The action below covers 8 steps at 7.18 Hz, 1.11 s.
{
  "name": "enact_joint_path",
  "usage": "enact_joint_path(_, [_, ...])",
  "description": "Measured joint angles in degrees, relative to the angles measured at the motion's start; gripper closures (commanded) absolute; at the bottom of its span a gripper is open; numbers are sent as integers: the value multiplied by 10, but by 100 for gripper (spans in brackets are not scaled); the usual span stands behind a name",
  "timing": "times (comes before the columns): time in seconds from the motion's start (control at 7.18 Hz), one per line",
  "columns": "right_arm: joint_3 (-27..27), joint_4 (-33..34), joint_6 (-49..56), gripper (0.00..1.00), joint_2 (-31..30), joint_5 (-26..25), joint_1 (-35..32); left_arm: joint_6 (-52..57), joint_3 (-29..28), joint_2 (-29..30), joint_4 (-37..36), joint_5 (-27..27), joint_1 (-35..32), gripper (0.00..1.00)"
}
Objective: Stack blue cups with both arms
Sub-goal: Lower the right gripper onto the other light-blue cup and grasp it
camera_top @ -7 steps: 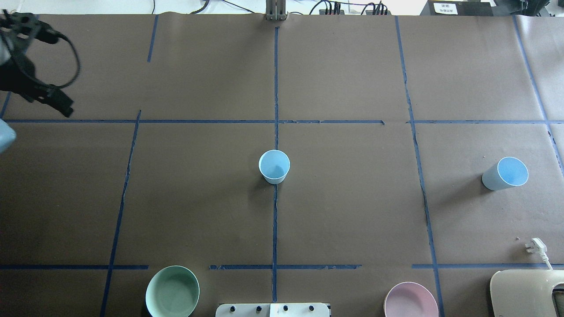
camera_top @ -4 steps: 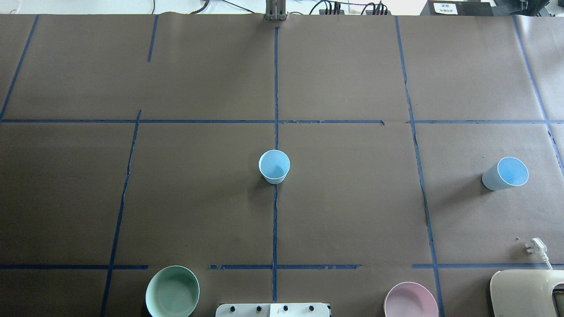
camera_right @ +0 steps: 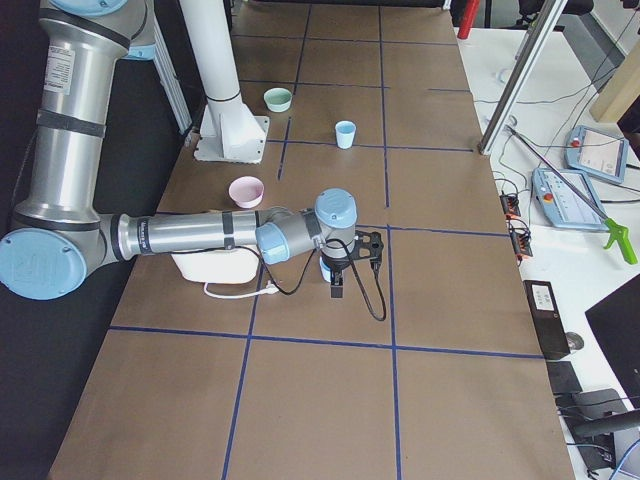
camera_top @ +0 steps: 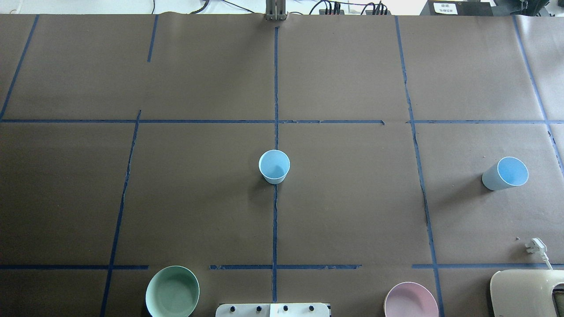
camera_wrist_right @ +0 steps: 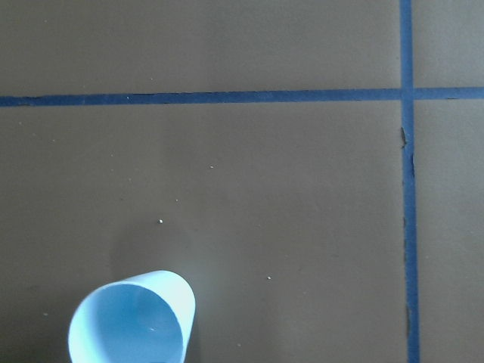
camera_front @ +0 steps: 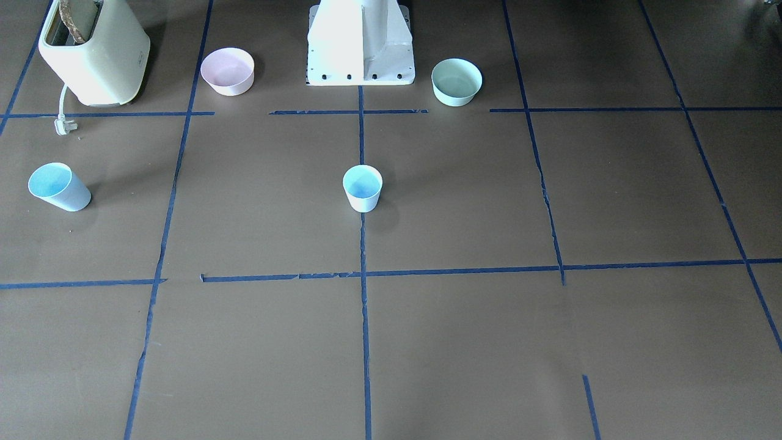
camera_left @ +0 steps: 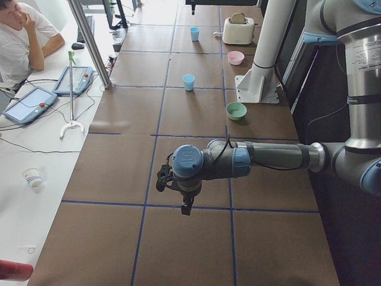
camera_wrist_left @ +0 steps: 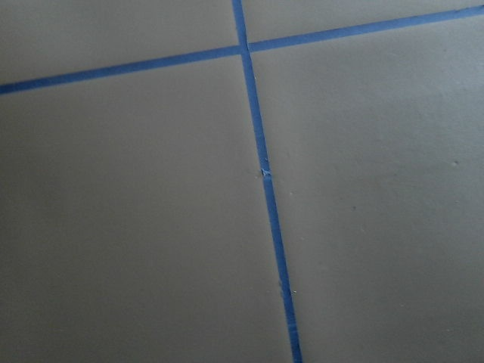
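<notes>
Pale blue plastic central cup point(camera_top: 274, 166) and matching right cup point(camera_top: 505, 174) stand well apart, so reaching likely comes first; whether left fingers point(camera_left: 186, 207) or right fingers point(camera_right: 337, 288) are apart, I cannot tell.

A robotics lab: brown-papered table point(camera_top: 352, 79) gridded with blue tape point(camera_top: 276, 88), teach pendants point(camera_right: 597, 153), seated operator point(camera_left: 24, 36)

Left arm point(camera_left: 274, 156) and right arm point(camera_right: 185, 235) stretch level; left gripper point(camera_left: 186, 208) and right gripper point(camera_right: 337, 290) point down
</notes>
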State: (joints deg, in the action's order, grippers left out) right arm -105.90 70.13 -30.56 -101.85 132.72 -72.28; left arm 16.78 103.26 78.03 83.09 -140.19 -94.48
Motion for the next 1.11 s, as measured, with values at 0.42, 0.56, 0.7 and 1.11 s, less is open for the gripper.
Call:
enact_joint_path(0.42, [6,-62,-87,0,-1,-49,77,1,5,-2,1,-5,-1,0])
enact_joint_path(0.56, [14,-66,-90,0,-1,-59,94,1,6,-2,1,-5,-1,0])
enact_joint_path(0.7, [25,-67,-90,2,0,-68,110,1,6,-2,1,-5,-1,0])
enact_joint_path(1.11, [83,-109,-93,99,21,-78,136,1,8,-2,1,-5,-1,0])
